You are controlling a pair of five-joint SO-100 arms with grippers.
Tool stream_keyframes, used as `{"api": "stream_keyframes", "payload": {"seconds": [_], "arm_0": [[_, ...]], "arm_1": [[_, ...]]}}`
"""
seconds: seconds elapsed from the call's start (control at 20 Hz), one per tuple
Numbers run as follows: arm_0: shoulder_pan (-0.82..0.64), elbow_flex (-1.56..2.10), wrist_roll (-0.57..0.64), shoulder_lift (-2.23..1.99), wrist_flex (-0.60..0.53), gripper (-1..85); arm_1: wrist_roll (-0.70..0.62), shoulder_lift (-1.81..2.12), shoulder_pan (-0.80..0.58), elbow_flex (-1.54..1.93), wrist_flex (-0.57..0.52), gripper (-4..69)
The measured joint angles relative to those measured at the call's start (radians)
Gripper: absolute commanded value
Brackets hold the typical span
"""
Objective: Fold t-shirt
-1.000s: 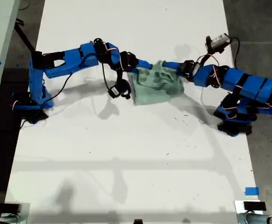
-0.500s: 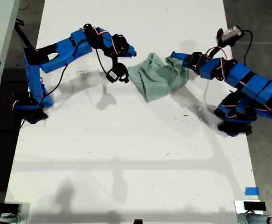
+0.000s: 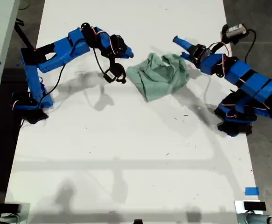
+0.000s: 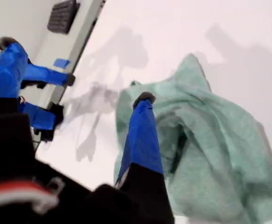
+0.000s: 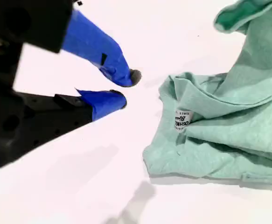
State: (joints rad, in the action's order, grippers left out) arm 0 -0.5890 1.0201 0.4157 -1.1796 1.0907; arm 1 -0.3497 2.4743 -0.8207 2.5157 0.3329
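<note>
Lying crumpled on the white table (image 3: 126, 154), the t-shirt (image 3: 159, 76) touches neither pincer.

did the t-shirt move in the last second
Yes. In the exterior view the t-shirt is still crumpled between the two arms, but its folds and outline have shifted slightly on the white table.

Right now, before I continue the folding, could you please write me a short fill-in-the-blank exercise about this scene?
1. The mint-green t-shirt lies crumpled, not folded, on the ___ table.
2. My second gripper has its jaws a little apart beside the t-shirt and holds ___.
3. In the second wrist view, a small white printed ___ shows on the t-shirt.

Missing words: white; nothing; label
</note>
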Motion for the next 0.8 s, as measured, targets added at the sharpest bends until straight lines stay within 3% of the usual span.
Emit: {"api": "stream_keyframes", "payload": {"seconds": [0.1, 0.2, 0.45, 0.6, 0.8], "arm_0": [[0.000, 0.034, 0.000, -0.002, 0.002, 5.3], [0.006, 0.063, 0.000, -0.018, 0.002, 5.4], [0.021, 0.175, 0.000, -0.074, 0.000, 4.3], [0.064, 0.379, 0.000, -0.195, -0.046, 1.1], [0.175, 0.749, -0.031, -0.476, -0.100, 0.1]], "arm_1": [[-0.017, -0.006, -0.006, -0.023, 0.012, 9.1], [-0.020, -0.006, -0.008, -0.044, 0.075, -0.8], [-0.058, 0.261, 0.043, 0.000, 0.321, -0.9], [-0.012, 0.525, 0.184, 0.135, 0.528, -1.0], [0.124, 0.871, 0.425, 0.367, 0.713, -1.0]]}}
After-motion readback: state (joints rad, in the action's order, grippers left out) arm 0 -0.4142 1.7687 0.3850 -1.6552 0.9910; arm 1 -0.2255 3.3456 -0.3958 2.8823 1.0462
